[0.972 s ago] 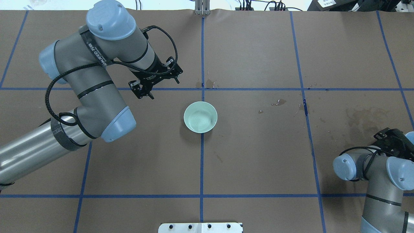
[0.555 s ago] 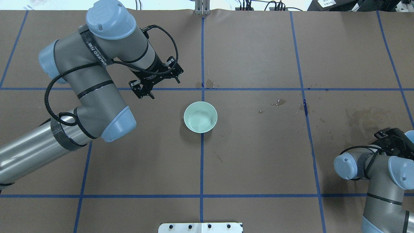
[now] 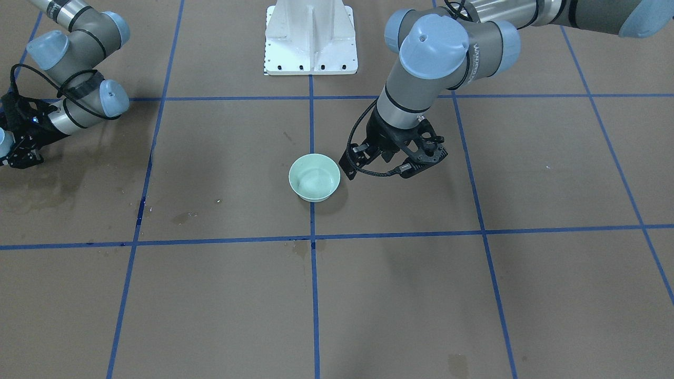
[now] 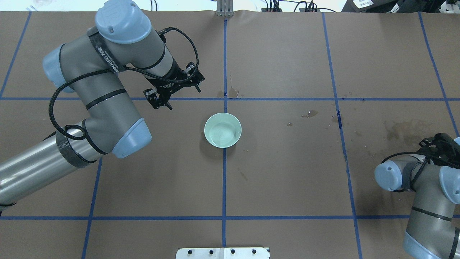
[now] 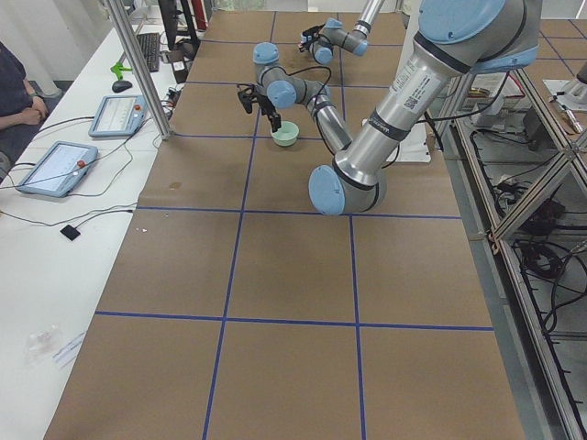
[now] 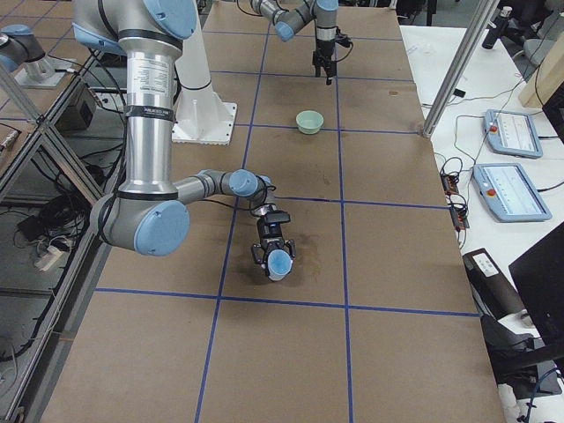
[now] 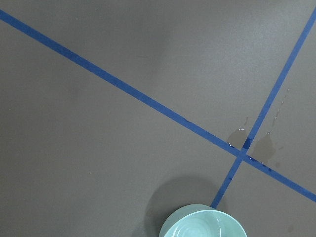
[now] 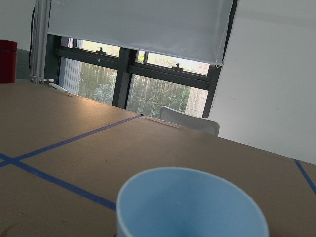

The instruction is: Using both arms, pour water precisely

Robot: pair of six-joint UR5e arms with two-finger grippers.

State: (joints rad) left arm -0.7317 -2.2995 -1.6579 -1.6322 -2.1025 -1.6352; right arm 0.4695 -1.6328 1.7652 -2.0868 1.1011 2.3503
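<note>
A mint green bowl (image 4: 207,126) stands at the table's centre and looks empty. It also shows in the front view (image 3: 314,196) and in the left wrist view (image 7: 177,224). My left gripper (image 4: 172,90) hovers beside the bowl, apart from it, and holds nothing that I can see; its fingers are wide open. My right gripper (image 6: 270,247) is far off at the table's right end, shut on a light blue cup (image 6: 280,264). The cup fills the bottom of the right wrist view (image 8: 190,202) and looks upright.
Wet stains mark the brown paper near my right arm (image 4: 402,129) and beyond the bowl (image 4: 231,94). The white pedestal base (image 3: 310,37) stands at the robot's side. Tablets (image 6: 502,132) and a seated person (image 5: 14,82) are on the operators' bench.
My right arm has shifted a little toward the table's right edge with the cup. My left arm and the bowl have barely moved.
</note>
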